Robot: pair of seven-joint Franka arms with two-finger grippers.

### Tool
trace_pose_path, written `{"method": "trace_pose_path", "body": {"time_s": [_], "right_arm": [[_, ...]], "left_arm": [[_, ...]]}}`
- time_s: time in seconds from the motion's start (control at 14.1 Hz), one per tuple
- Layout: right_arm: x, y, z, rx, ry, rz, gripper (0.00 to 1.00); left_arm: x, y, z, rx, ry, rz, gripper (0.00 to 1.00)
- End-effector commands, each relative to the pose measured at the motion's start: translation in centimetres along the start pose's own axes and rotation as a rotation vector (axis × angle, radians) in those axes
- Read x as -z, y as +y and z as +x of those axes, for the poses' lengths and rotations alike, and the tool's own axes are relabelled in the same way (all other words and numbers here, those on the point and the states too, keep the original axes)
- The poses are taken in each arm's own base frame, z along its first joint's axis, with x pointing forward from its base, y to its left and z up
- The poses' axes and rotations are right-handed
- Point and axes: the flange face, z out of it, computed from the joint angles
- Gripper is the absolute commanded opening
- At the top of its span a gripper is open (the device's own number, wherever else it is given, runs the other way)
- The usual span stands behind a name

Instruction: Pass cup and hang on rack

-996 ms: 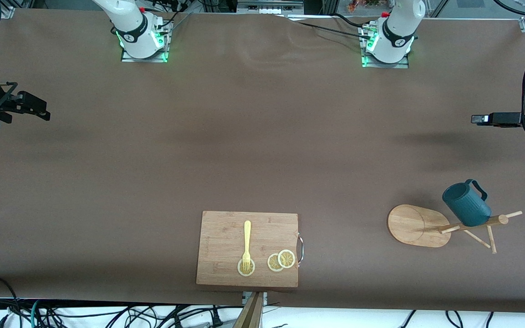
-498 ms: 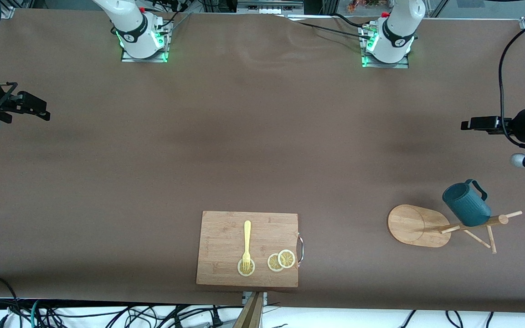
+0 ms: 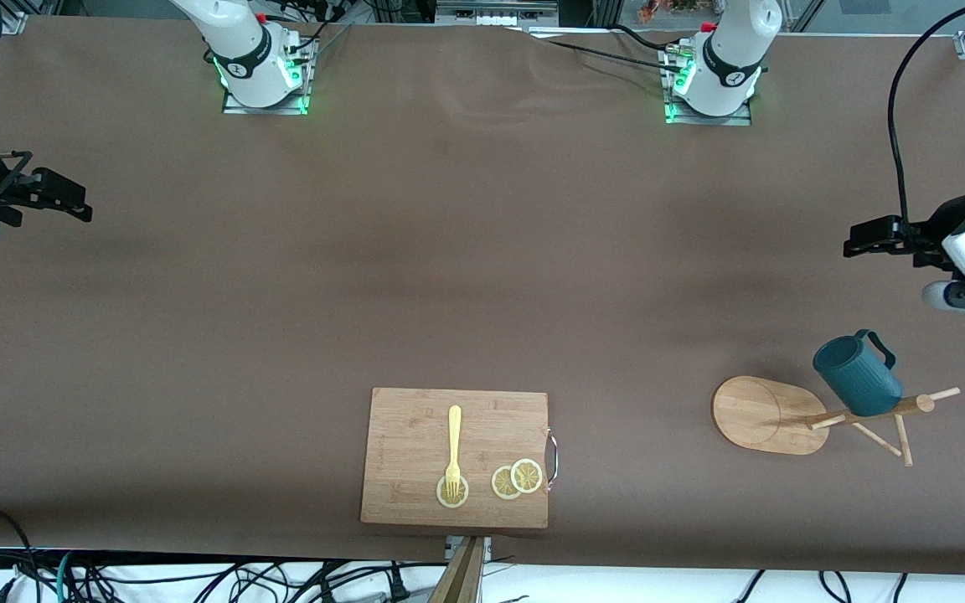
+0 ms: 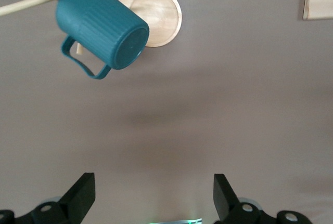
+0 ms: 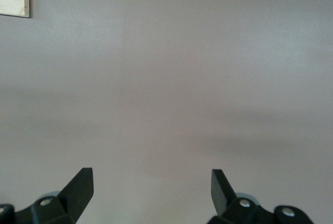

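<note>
The cup (image 3: 858,372) hangs on the rack (image 3: 792,410), mouth tilted toward the left arm's end of the table and loop handle pointing toward the robots' edge. The rack stands near the table's front-camera edge, toward the left arm's end. Its flat oval base (image 3: 757,414) rests on the brown table (image 3: 482,276). The post and thin pegs (image 3: 897,419) appear splayed toward the left arm's end in the front view; this may be only the effect of the high camera. In the left wrist view, the cup (image 4: 101,28) shows its ribbed wall and flat bottom, with the base (image 4: 158,16) partly covered by it.

The left gripper (image 3: 859,237) is over bare table at the left arm's end, near that edge. Its fingers (image 4: 80,195) stand fully apart and hold nothing.

The right gripper (image 3: 64,201) waits over bare table at the right arm's end. Its fingers (image 5: 78,187) are spread wide and empty.

A bamboo cutting board (image 3: 415,435) lies at the middle of the front-camera edge. On it lie a yellow fork (image 3: 454,448) and three lemon slices (image 3: 516,479); the fork's tines rest on one slice.
</note>
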Motion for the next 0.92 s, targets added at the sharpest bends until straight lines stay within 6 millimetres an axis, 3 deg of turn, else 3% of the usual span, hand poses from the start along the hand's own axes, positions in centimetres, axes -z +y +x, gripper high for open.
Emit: {"method": "trace_pose_path", "body": {"time_s": [0.0,0.21,0.43,0.85], "right_arm": [[0.4,0.2,0.0,0.004,0.003,0.005,1.0],[0.4,0.2,0.0,0.004,0.003,0.005,1.0],[0.4,0.2,0.0,0.002,0.003,0.005,1.0],[0.4,0.2,0.0,0.004,0.003,0.005,1.0]], "left_arm": [[2.5,0.1,-3.2,0.142,0.018,0.013,1.0],[3.3,-0.2,-4.0,0.155,0.024,0.01,1.0],[3.0,2.0,-4.2,0.114,0.008,0.01,1.0],[2.4,1.9,-4.0,0.112,-0.011,0.003,1.0]]}}
